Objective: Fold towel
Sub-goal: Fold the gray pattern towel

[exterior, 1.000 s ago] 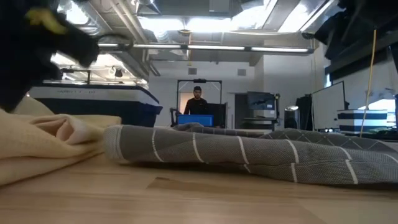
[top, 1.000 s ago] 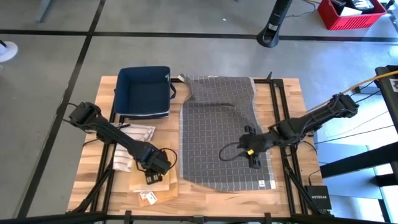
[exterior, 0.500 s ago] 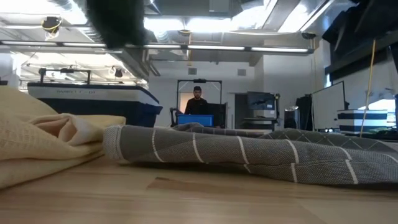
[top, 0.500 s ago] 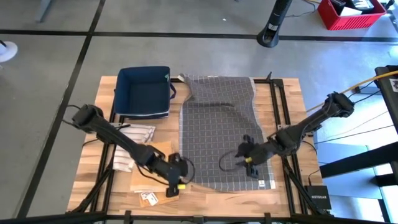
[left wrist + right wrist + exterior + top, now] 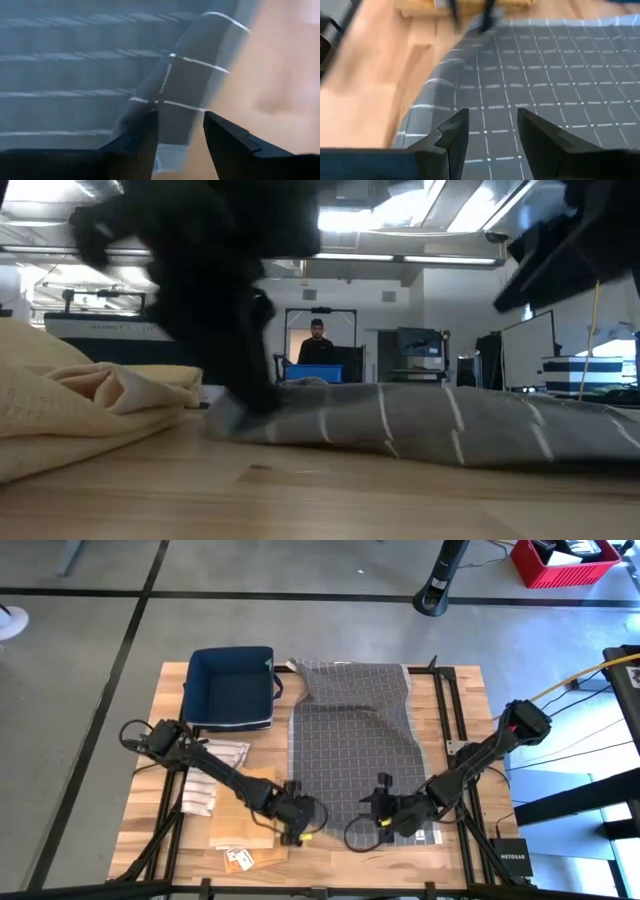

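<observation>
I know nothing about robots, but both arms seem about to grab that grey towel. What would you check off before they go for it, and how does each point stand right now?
1. Left gripper at the grey towel's near left corner: ok, the corner lies just ahead of its fingers.
2. Left jaws apart with nothing between them: ok.
3. Right gripper near the near right edge: ok, it is over the cloth.
4. Right fingers apart and empty: ok.
5. Towel lying flat: not ok, its far part is rumpled.
6. Cream towel and blue bin out of the fold's way: ok, both lie beside the grey towel.
</observation>
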Controlling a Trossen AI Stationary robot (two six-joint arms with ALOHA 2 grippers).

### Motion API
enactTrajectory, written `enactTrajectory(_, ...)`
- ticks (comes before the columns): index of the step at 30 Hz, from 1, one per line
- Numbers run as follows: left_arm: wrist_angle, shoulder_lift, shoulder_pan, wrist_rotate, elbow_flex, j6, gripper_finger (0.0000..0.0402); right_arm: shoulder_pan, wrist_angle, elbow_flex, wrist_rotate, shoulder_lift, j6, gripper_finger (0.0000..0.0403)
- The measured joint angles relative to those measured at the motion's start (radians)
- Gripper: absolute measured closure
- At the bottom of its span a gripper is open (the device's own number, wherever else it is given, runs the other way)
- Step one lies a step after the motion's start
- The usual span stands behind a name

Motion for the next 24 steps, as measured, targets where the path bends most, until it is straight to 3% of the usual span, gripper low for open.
enactTrajectory(6,0.005,-0.001,0.122,-0.258,0.000,0.036,0.0251,-0.002,-0.001,0.000,0.000,0.047,0.000,0.0233)
enactTrajectory(11,0.027,0.004,0.223,-0.317,-0.001,0.041,0.0251,-0.002,-0.005,0.000,0.000,0.047,-0.005,0.0233)
enactTrajectory(16,-0.033,-0.033,0.225,-0.186,0.048,0.011,0.0251,-0.002,-0.016,0.000,-0.024,0.046,-0.006,0.0233)
enactTrajectory(24,-0.034,-0.104,-0.009,0.117,0.122,-0.029,0.0251,-0.002,-0.017,0.000,-0.045,0.046,-0.007,0.0233)
